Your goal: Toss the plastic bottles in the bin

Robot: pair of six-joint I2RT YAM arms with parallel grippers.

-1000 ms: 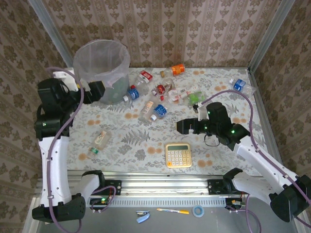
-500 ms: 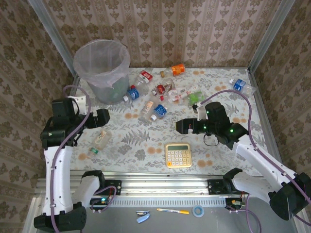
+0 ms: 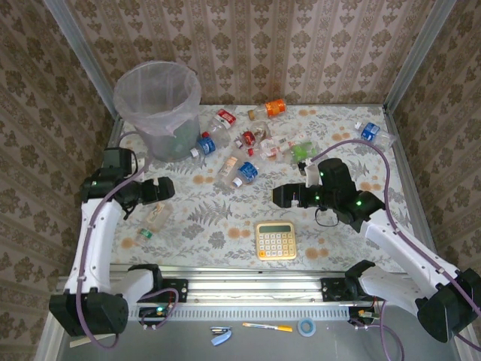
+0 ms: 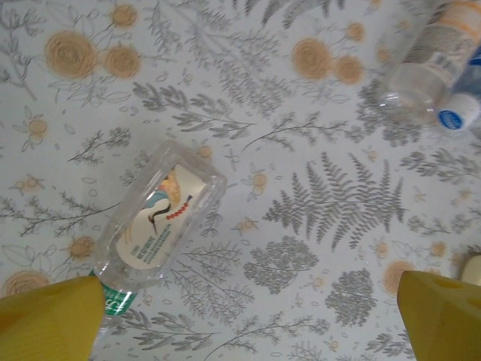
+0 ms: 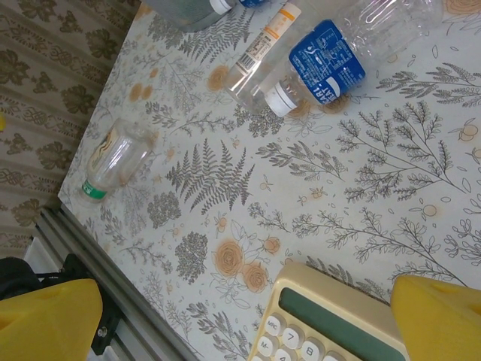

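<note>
The left pincer (image 3: 161, 188) hangs spread wide at the left-centre of the top view. A green-capped bottle (image 3: 155, 218) lies on its side just below it. In the left wrist view this bottle (image 4: 161, 218) sits at the lower left, its cap end close against one yellow fingertip (image 4: 49, 312); whether they touch is unclear. The right pincer (image 3: 279, 195) is likewise spread, right of centre, just above the yellow calculator (image 3: 276, 241), with a blue-labelled bottle (image 3: 246, 173) up and to its left. The other plastic bottles (image 3: 246, 140) lie scattered across the upper middle of the surface (image 3: 225, 226), well apart from both pincers, with one at the upper right edge. The bin (image 3: 154, 131) stands in the upper left corner, round and grey, lined with a translucent whitish bag. The bottles are clear and thin, and several are crumpled, with red, blue, green or orange labels. The surface is a pale cloth printed with grey ferns and orange flowers, closed in by patterned walls (image 3: 301, 45) at the back and sides and a metal rail (image 3: 248, 289) along the bottom. Open cloth lies between the green-capped bottle and the calculator.
</note>
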